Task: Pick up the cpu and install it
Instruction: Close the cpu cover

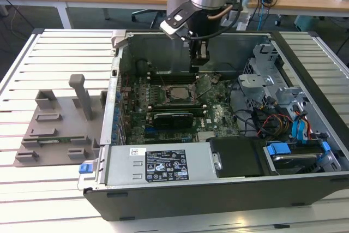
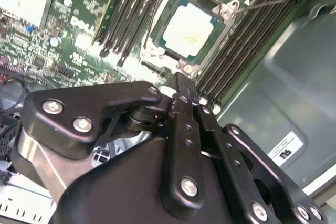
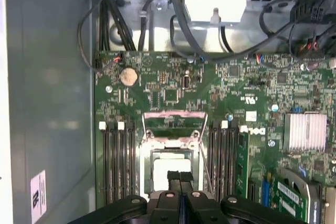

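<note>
Matte black gripper (image 2: pixel 182 85), jaws together, hovers above flat square silvery cpu (image 2: pixel 190 29) in its metal socket (image 2: pixel 227 10).

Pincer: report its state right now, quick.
Pincer: closed, holding nothing; it hangs over the cpu, which lies in the socket.

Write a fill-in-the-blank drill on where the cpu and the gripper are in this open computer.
The cpu lies in the ___ on the motherboard.
The gripper hangs ___ the cpu, not touching it.
Black memory slots flank the cpu on ___ sides.
Missing words: socket; above; both.
</note>
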